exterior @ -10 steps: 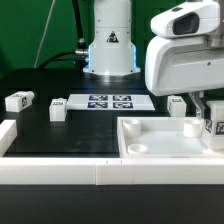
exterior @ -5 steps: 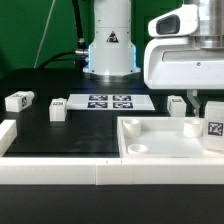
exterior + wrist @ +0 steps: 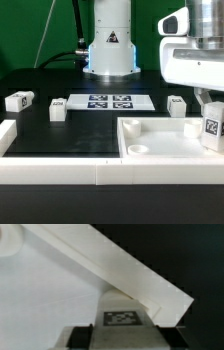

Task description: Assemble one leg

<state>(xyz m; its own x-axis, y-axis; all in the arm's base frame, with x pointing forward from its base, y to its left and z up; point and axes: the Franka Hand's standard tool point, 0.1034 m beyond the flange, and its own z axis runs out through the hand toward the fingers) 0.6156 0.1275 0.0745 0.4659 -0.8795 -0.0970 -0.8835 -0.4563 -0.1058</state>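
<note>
The gripper [image 3: 208,112] is clamped on the leg [image 3: 211,128], which it holds upright at the tray [image 3: 128,136], at the end of the tray towards the exterior view's right. The leg's tag faces the exterior camera. Its lower end stands in front of the tray's wall, and it cannot be told whether it touches the tray's floor or sits in a socket.

In the wrist view the leg [image 3: 123,315] fills the gap of the gripper [image 3: 123,334], with a dark finger [image 3: 82,331] pressed to one side and another to the opposite side. The tag on the leg's side looks straight at the wrist camera. Past the leg, the tray's wall [image 3: 140,274] runs as a slanted white ridge, with the black table [image 3: 185,252] outside it.

Three round sockets show in the tray: one [image 3: 137,148] at its near corner away from the leg, one at its far corner away from the leg, one [image 3: 192,127] just beside the leg.

Three loose posts lie on the table beyond the tray: one [image 3: 177,104] close behind its far wall, two [image 3: 57,110] [image 3: 17,101] well apart from it. The marker board [image 3: 105,101] lies flat behind the tray.
</note>
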